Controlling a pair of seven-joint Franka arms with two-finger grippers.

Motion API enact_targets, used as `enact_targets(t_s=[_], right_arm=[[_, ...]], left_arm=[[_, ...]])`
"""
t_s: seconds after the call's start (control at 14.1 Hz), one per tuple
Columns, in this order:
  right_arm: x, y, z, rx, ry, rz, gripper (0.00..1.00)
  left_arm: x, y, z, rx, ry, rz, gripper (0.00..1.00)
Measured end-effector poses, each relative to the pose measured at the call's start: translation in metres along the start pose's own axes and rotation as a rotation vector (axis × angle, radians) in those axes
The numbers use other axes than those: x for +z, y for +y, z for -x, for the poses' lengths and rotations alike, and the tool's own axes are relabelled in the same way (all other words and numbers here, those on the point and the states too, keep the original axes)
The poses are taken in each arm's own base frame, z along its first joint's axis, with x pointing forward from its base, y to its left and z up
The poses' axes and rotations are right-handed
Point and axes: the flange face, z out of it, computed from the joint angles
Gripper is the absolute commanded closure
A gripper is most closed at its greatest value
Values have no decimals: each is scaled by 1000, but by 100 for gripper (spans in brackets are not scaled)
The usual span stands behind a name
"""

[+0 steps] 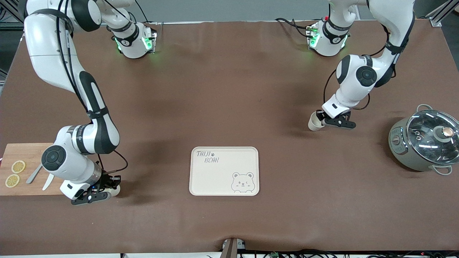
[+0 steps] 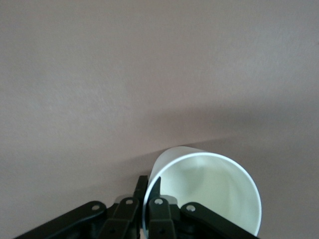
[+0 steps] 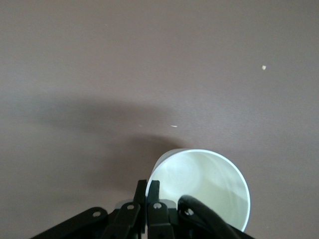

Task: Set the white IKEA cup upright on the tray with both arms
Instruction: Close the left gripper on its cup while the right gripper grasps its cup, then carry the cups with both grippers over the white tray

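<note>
The cream tray with "TAIJI BEAR" lettering lies empty on the brown table, toward the front camera. My left gripper is shut on the rim of a white cup, low at the table toward the left arm's end. In the left wrist view the fingers pinch the cup's wall, one inside and one outside. My right gripper is shut on the rim of a second white cup, low beside the cutting board. The right wrist view shows the same pinch on that cup.
A wooden cutting board with two lemon slices and two knives lies at the right arm's end. A grey pot with a glass lid stands at the left arm's end.
</note>
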Motion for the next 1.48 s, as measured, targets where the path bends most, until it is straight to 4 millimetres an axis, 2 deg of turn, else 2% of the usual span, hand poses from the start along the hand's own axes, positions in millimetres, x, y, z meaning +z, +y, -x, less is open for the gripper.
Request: enact_targets(t_s=[0.21,0.42,0.49,0.64,0.85,1.13,1.48], right_arm=[[-17,-32,-12,51,0,-9,100],[-27,-83,-18,123,-9,-19,100],[-31,-103,-20,141,-10,-23,100],[-34,-137,-20,167,-8,-28,100],[-34,-180,-16,211,-12,-35,100],[-30,-240,-7,294,-18,-43,100],[-23,-314,9,400,-28,-49,100]], left_arm=[[-12,-2,-18,-7,35,0,100],[-37,7,-52,-59,13,5,100],[-49,19,-67,-81,-10,8,100],[-73,58,-101,-128,-44,17,100],[-87,127,-148,-204,-67,23,100],[-69,192,-194,-282,-89,-4,100],[-29,237,-223,-360,-75,12,100]])
